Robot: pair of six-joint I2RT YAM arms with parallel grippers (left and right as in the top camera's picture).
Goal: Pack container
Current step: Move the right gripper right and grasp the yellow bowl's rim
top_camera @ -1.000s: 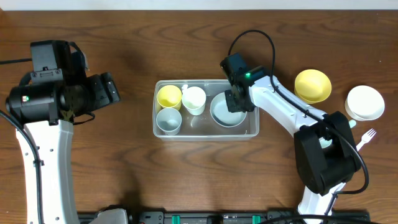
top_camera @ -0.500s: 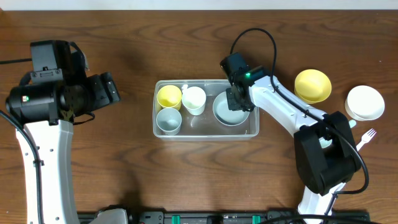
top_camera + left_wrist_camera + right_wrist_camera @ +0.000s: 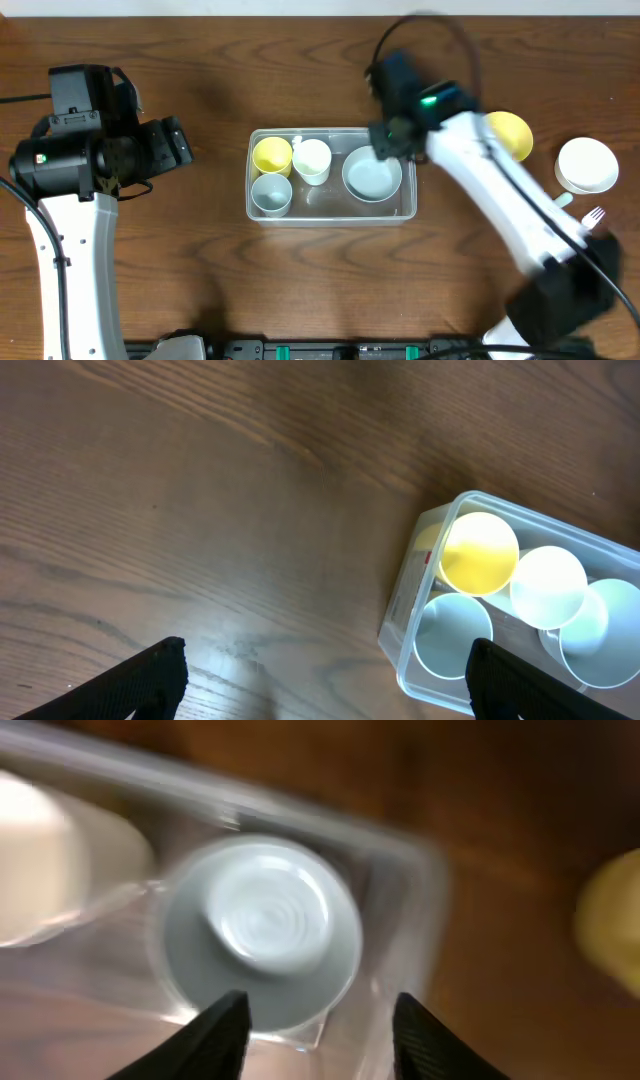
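Note:
The clear container sits mid-table and holds a yellow cup, a white cup, a pale blue cup and a pale blue bowl. My right gripper is blurred with motion over the tub's far right corner. In the right wrist view the right gripper is open above the bowl and the container's wall, holding nothing. My left gripper hovers left of the tub. In the left wrist view the left gripper is wide open and empty over bare wood, with the container to its right.
A yellow bowl lies right of the tub, partly behind the right arm. A white bowl and a white fork lie near the table's right edge. In the right wrist view the yellow bowl shows at the right edge.
The right gripper has opened and let go of the pale blue bowl, which now rests in the container. The right arm is swinging up and away, blurred. The left arm has not moved.

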